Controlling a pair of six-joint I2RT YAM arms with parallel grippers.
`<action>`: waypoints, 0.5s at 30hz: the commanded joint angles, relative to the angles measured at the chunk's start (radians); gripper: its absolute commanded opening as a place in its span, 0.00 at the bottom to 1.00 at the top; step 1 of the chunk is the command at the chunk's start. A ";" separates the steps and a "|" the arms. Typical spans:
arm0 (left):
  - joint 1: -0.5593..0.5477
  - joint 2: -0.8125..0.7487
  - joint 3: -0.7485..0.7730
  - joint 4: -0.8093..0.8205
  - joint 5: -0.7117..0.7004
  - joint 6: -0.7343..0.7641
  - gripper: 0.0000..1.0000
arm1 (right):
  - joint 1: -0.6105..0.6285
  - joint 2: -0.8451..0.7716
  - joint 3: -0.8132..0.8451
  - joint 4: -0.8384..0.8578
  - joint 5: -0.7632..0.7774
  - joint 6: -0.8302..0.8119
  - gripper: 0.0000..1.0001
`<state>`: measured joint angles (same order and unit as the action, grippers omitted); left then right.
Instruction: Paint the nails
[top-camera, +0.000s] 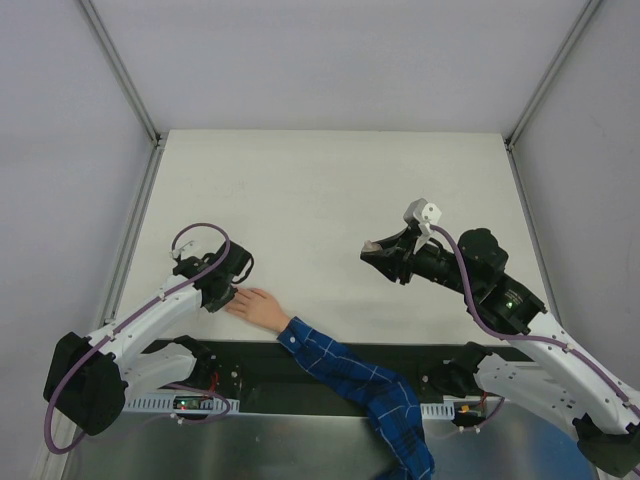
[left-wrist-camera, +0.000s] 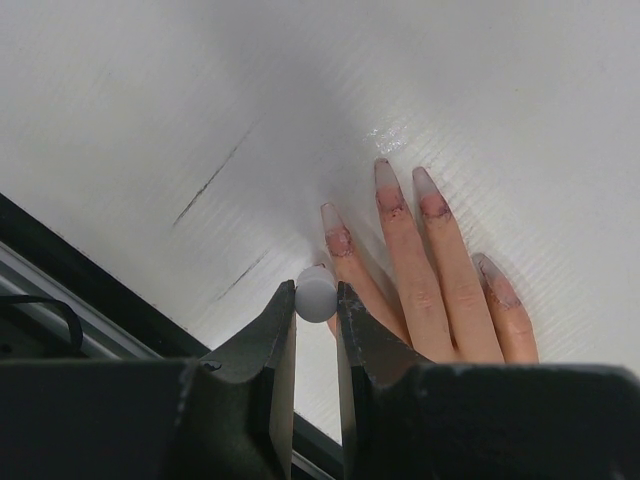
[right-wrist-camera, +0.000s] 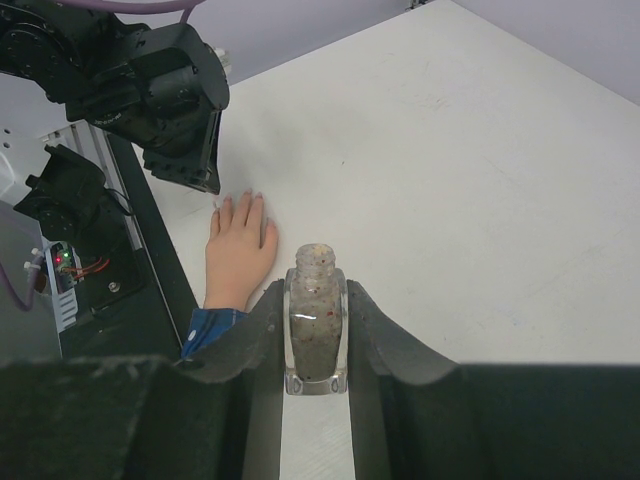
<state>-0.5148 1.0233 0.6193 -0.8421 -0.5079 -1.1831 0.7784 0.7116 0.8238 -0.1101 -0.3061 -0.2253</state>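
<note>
Near the near-left edge of the tabletop (top-camera: 330, 180): left gripper (left-wrist-camera: 316, 290) pinched narrow on a small round pale cap (left-wrist-camera: 316, 300), poised just over the pale hand (top-camera: 258, 308), with its blue plaid sleeve (top-camera: 350, 375) trailing off the near edge. At the fingertips, nails (left-wrist-camera: 385, 176) greyish, with reddish smears at the cuticles. Probably mid-painting, no even coat evident yet. Right of centre, well apart: right gripper (right-wrist-camera: 315, 285) clamped on an uncapped small clear bottle (right-wrist-camera: 315, 335).

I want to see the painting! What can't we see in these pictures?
- Left wrist view: whatever hangs under the white cap is hidden by the cap itself.
- Top view: the nails on the hand are too small to see.
</note>
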 joint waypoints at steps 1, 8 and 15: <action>0.015 0.001 0.028 -0.005 -0.044 0.023 0.00 | -0.005 -0.004 0.009 0.056 -0.025 -0.005 0.00; 0.021 0.012 0.033 -0.002 -0.049 0.037 0.00 | -0.005 -0.003 0.006 0.055 -0.025 -0.005 0.00; 0.021 0.018 0.037 0.014 -0.040 0.046 0.00 | -0.007 0.000 0.009 0.058 -0.030 -0.003 0.00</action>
<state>-0.5022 1.0302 0.6277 -0.8394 -0.5297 -1.1542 0.7761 0.7136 0.8238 -0.1101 -0.3153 -0.2253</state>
